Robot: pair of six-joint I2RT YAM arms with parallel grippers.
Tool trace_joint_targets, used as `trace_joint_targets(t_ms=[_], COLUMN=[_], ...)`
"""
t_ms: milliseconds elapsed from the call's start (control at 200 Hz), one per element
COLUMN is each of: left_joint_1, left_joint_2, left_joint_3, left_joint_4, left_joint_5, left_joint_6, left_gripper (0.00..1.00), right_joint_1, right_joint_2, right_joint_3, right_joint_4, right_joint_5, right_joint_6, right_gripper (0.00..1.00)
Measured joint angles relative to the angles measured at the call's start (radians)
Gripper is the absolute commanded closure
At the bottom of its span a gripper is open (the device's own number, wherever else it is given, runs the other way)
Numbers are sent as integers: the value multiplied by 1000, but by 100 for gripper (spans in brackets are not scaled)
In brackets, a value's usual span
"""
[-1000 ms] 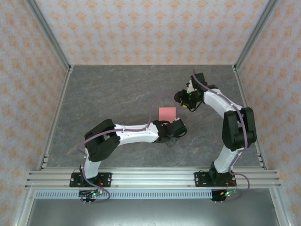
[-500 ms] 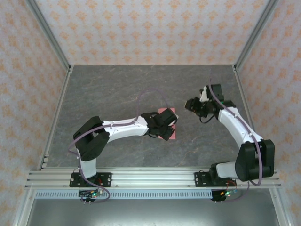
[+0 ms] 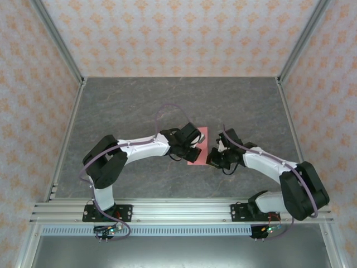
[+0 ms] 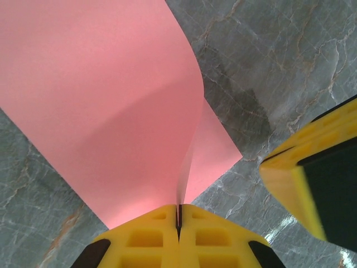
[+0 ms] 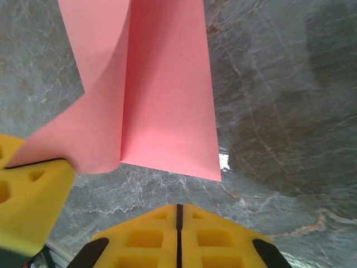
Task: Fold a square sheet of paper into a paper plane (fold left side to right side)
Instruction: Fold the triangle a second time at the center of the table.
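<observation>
The square sheet of paper (image 3: 202,136) is salmon pink and lies mid-table. One side of the sheet (image 4: 111,95) is lifted and curled over the flat part (image 5: 167,111). My left gripper (image 4: 178,215) is shut on the edge of that lifted flap, and it (image 3: 193,148) hangs over the sheet's left half. My right gripper (image 5: 178,209) is shut with nothing between its fingers, just short of the sheet's near edge, low over the table beside the sheet (image 3: 214,158). Each wrist view catches the other gripper's yellow finger. No folded paper plane is in view.
The grey marbled tabletop (image 3: 128,106) is bounded by aluminium posts and patterned walls on three sides. A rail (image 3: 178,211) with both arm bases runs along the near edge. The two grippers are close together at the sheet.
The right arm swung from the back right down to the sheet's right side and its jaws shut. The left gripper shifted left and away, still shut on the paper flap.
</observation>
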Motion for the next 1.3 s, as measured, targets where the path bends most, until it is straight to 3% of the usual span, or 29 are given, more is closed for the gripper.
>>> trace_joint_targets(t_ms=[385, 1296], left_joint_1=[27, 81], left_joint_2=[-5, 63], left_joint_3=[0, 69], left_joint_4=[-47, -100], left_joint_5=[-9, -39], left_joint_6=[26, 71], left_gripper=[98, 98], right_joint_1=[41, 54], right_joint_2=[106, 135], right_joint_3=[30, 55], right_joint_4=[12, -11], right_joint_5=[109, 137], right_joint_6=[10, 5], right_gripper=[92, 92])
